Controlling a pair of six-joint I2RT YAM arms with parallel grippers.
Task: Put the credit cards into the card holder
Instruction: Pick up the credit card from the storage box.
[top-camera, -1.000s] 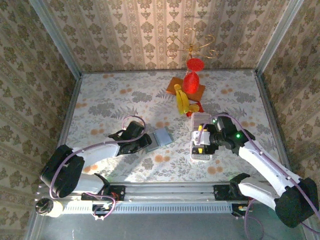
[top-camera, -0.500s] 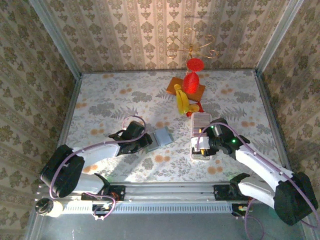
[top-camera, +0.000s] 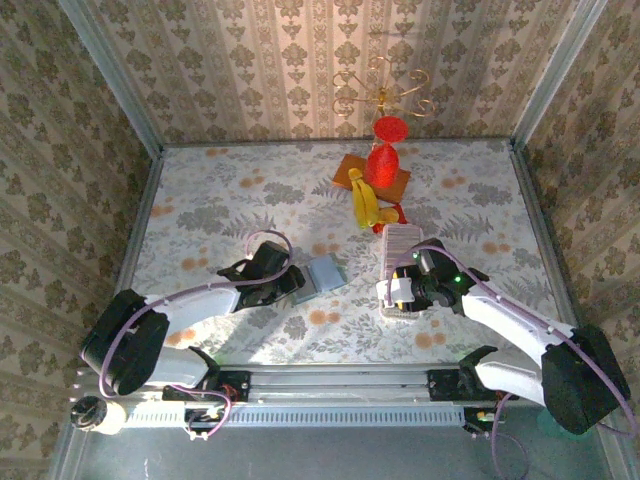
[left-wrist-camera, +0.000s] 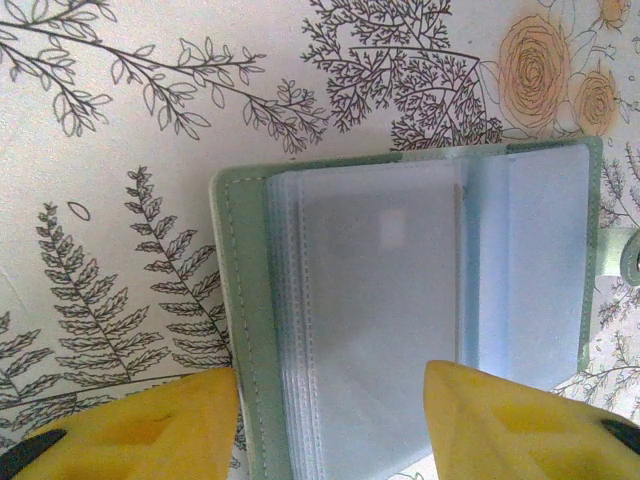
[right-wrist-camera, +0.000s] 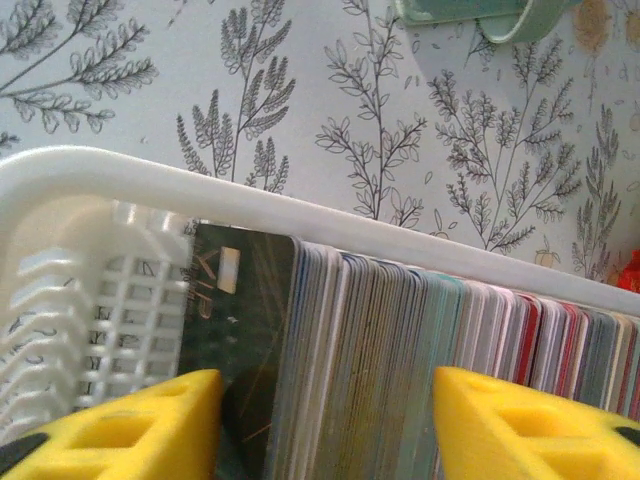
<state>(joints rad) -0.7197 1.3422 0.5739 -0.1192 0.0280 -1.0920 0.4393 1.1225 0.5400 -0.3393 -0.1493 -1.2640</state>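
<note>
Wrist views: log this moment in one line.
left claw: open, astride card holder | right claw: open, over credit cards in white tray | card holder: lying open on table

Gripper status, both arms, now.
Left gripper: open, jaws straddling the open card holder.
Right gripper: jaws apart around the cards in the white tray; whether it grips them cannot be told.

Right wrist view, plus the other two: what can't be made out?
- Right wrist: credit cards cut off by the bottom edge; whether the right gripper pinches one is unclear.
- Left wrist: card holder runs off the bottom edge; left gripper contact unclear.
- Top external: cards too small to count.
</note>
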